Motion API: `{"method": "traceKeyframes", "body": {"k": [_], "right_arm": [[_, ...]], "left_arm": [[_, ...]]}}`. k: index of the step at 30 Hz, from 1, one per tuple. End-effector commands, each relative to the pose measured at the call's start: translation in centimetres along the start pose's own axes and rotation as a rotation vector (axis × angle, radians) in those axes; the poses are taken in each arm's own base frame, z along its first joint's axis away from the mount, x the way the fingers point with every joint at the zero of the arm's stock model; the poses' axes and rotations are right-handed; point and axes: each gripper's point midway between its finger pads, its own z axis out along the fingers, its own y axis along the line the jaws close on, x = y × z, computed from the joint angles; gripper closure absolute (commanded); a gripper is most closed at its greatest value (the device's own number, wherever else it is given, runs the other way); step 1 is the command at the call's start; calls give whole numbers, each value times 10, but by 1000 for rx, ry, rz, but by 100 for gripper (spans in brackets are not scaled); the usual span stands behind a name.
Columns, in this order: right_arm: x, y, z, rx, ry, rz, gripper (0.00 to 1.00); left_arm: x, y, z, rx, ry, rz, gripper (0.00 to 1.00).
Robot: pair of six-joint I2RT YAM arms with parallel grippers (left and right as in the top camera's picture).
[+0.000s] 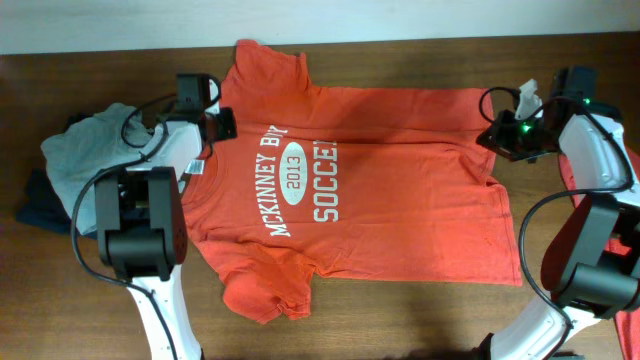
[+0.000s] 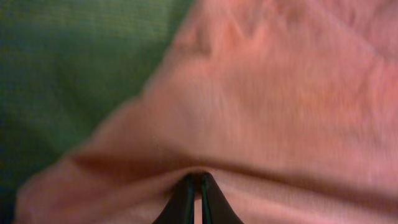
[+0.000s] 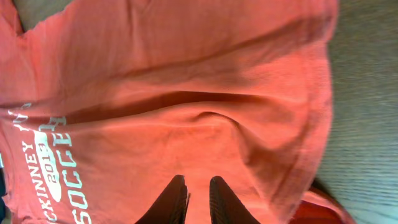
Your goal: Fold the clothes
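An orange-red T-shirt with white "McKinney 2013 Soccer" lettering lies spread flat across the wooden table, collar to the left and hem to the right. My left gripper sits at the collar and shoulder. In the left wrist view its jaws are pinched together on a raised crease of the orange cloth. My right gripper is over the hem at the shirt's right end. In the right wrist view its fingers stand a little apart above the shirt, with nothing between them.
A pale grey-blue garment lies crumpled on a dark navy one at the table's left edge. More red cloth lies at the right edge and shows beside the hem. Both arm bases stand at the front corners.
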Motion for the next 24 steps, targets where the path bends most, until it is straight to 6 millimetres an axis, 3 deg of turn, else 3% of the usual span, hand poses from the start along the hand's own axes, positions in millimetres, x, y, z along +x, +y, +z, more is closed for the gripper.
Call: {"method": "traceKeyframes", "body": {"k": [1, 4, 5, 6, 10, 13, 17, 21, 24], "right_arm": [[1, 19, 1, -28, 4, -47, 81], [4, 22, 3, -30, 15, -51, 81], [6, 22, 3, -28, 24, -47, 81], [11, 21, 3, -21, 42, -37, 79], [15, 5, 2, 64, 57, -18, 72], [4, -16, 1, 190, 8, 28, 71], [-34, -21, 13, 191, -129, -16, 86], [-55, -26, 33, 165, -190, -16, 88], [-58, -37, 63, 138, -189, 35, 91]], "left_arm": [[-38, -2, -4, 9, -64, 55, 92], [-67, -1, -23, 3, -92, 74, 85], [-74, 0, -30, 1, -90, 71, 77], [-82, 1, -44, -3, -69, 67, 61], [-90, 2, -80, -13, 2, 58, 47], [-94, 1, -110, -17, 44, 55, 47], [-88, -4, -151, -16, 117, 56, 69], [-87, -11, -183, -12, 142, 69, 70], [-87, -24, -214, 0, 140, 122, 69]]}}
